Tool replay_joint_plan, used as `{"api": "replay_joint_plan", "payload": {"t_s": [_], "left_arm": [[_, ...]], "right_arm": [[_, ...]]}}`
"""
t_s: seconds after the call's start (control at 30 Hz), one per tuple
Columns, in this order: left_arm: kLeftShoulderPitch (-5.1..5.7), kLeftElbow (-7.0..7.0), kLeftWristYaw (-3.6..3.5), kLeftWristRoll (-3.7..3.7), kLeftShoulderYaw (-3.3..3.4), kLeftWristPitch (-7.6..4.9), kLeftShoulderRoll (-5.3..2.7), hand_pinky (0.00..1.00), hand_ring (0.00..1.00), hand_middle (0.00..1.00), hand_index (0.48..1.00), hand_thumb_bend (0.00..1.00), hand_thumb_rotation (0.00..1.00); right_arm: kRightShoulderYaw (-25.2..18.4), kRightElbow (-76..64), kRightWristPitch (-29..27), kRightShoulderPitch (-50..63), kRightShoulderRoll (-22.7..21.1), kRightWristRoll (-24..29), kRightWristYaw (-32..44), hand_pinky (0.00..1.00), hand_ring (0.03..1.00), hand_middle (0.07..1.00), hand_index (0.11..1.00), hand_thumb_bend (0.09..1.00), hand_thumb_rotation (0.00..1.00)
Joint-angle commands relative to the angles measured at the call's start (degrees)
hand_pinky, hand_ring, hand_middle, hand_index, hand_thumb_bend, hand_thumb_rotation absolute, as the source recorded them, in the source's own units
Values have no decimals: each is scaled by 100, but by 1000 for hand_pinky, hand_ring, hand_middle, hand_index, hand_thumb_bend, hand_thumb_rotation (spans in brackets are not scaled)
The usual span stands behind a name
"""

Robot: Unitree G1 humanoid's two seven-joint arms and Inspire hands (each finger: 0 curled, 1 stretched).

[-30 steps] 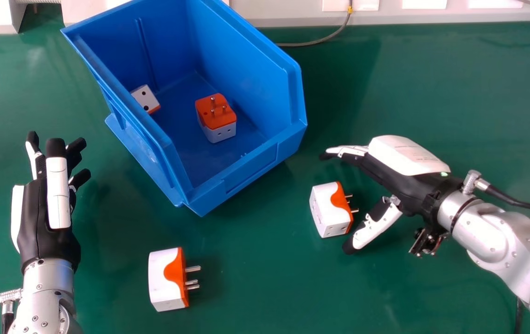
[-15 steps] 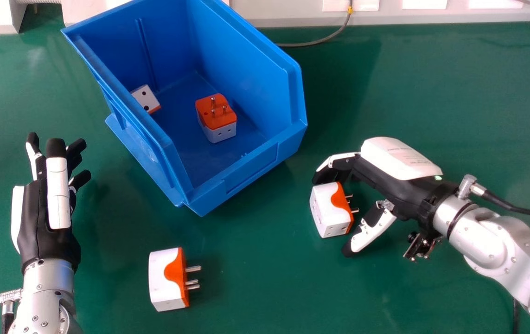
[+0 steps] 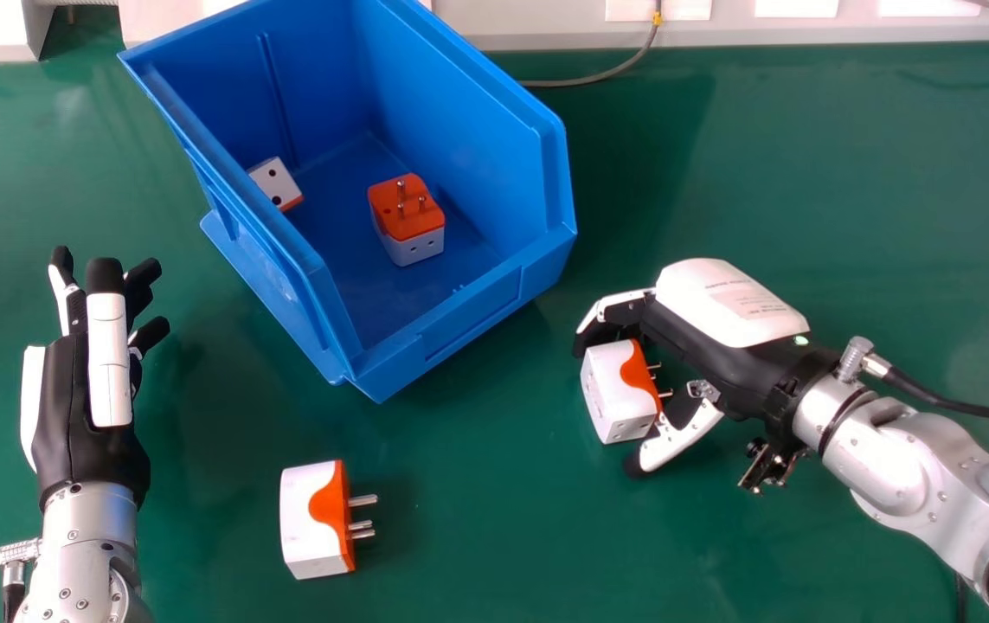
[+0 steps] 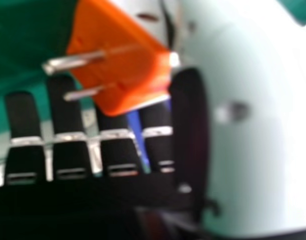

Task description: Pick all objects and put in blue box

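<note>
From the head view, I have my right hand (image 3: 706, 337) bent round the near plug adapter (image 3: 615, 394), its fingers curled over the far end and its thumb against the near corner, beside the prongs. The adapter sits on the green table (image 3: 494, 536), to the right of the blue box (image 3: 468, 121). My left hand (image 3: 70, 433) is at the left, its fingers extended and a little apart.

That same view gives me the layout: the box holds an orange-topped adapter (image 3: 407, 212), prongs up, and a partly hidden white adapter (image 3: 276, 183) by the left wall. Another orange-and-white adapter (image 3: 312, 519) lies on the table in front of the box, prongs pointing right.

The right hand view brings me close to the near adapter's orange face, with two metal prongs (image 4: 75, 61) standing out and a dark opening in the white side. I can't tell from it whether the adapter is pinched.

As for writing, small print runs across the white cover (image 3: 732, 298) on my right hand's back, too small to tell.
</note>
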Motion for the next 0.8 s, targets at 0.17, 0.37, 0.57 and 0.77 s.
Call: {"api": "replay_joint_plan", "payload": {"t_s": [0.17, 0.37, 0.57, 0.77], "left_arm": [[-48, -65, -30, -22, 30, -76, 72, 869, 921, 871, 952, 949, 989], [-49, -69, -28, -24, 29, -72, 65, 869, 921, 871, 952, 949, 989], [-41, -69, -37, -16, 23, -81, 72, 870, 921, 872, 952, 947, 989], [-44, -42, -63, -24, 32, -110, 77, 873, 923, 873, 952, 947, 988]], "right_arm": [[-21, 13, -61, -73, -17, -14, -229, 443, 460, 525, 505, 561, 0], [-29, 18, -49, -67, -7, -7, -256, 431, 445, 520, 493, 540, 0], [-34, -8, -31, -59, -20, -11, -256, 420, 435, 517, 486, 527, 0], [-60, 47, -52, -66, 8, 32, -281, 415, 432, 517, 484, 523, 0]]}}
